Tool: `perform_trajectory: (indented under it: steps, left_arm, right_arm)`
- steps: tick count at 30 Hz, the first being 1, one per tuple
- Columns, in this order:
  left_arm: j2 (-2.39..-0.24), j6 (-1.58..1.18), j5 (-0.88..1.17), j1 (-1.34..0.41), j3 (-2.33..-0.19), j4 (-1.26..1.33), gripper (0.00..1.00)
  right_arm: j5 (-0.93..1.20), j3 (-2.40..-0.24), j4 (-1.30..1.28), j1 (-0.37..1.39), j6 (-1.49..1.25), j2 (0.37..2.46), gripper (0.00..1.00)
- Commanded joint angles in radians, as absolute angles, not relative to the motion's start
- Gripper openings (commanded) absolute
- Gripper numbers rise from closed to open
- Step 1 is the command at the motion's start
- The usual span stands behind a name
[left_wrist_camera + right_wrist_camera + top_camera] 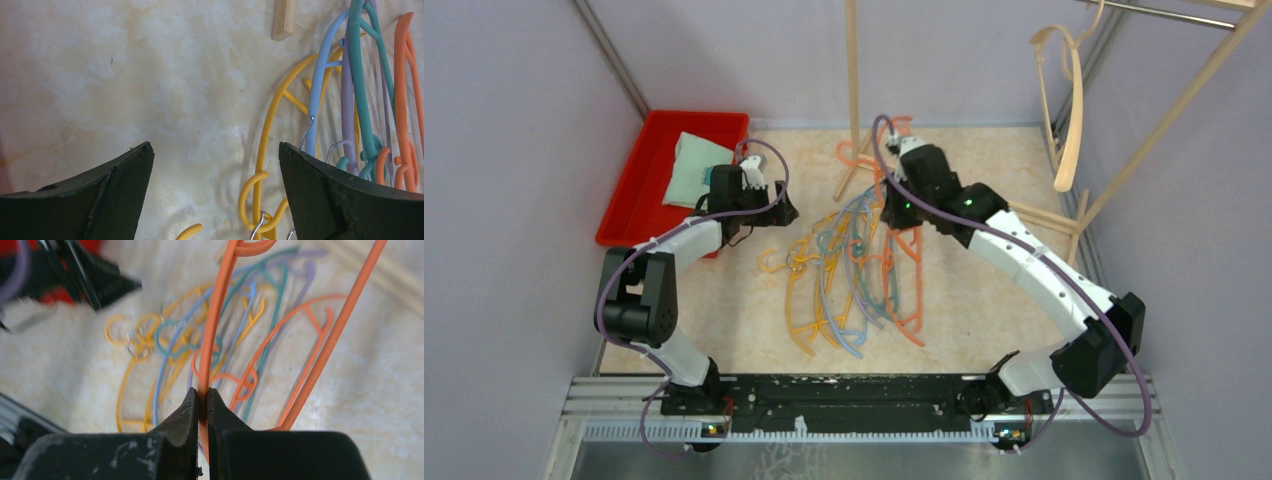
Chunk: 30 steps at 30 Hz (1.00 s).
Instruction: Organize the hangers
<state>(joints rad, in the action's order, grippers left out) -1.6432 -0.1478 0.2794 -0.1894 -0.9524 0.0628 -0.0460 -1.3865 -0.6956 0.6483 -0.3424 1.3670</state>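
Observation:
A tangle of thin hangers [849,275] in yellow, light blue, teal, lavender and orange lies in the middle of the table. My right gripper [894,222] [202,396] is shut on the arm of an orange hanger [216,315] at the pile's right side [914,290]. My left gripper [779,212] [215,150] is open and empty, just left of the pile, with a yellow hanger [265,135] and its hook between the jaws near the right finger. Another orange hanger [856,155] lies in the pile. A beige hanger [1069,100] hangs on the rack at top right.
A red tray [639,200] holding a pale folded cloth [694,170] stands at the back left, behind my left gripper. Wooden rack poles [854,80] rise at the back centre and right, with feet on the table [284,20]. Walls close both sides.

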Motion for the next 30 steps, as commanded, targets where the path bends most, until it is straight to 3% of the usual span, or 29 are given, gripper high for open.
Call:
perform_trajectory:
  steps: [1, 8, 22, 30]
  left_arm:
    - [-1.626, -0.126, 0.276, -0.190, -0.977, 0.054, 1.00]
    - [-1.628, -0.095, 0.253, -0.190, -0.986, 0.037, 1.00]
    - [-1.656, -0.103, 0.256, -0.190, -1.014, 0.045, 1.00]
    - [-1.657, -0.102, 0.249, -0.190, -1.003, 0.039, 1.00]
  right_arm:
    - [-0.137, -1.465, -0.482, 0.547, -0.452, 1.280, 0.00]
    - [-0.130, -1.455, -0.224, 0.478, -0.494, 1.229, 0.00]
    - [-0.070, -1.662, -0.092, 0.413, -0.414, 1.371, 0.00]
    - [-0.087, -1.659, -0.051, 0.322, -0.469, 1.418, 0.00]
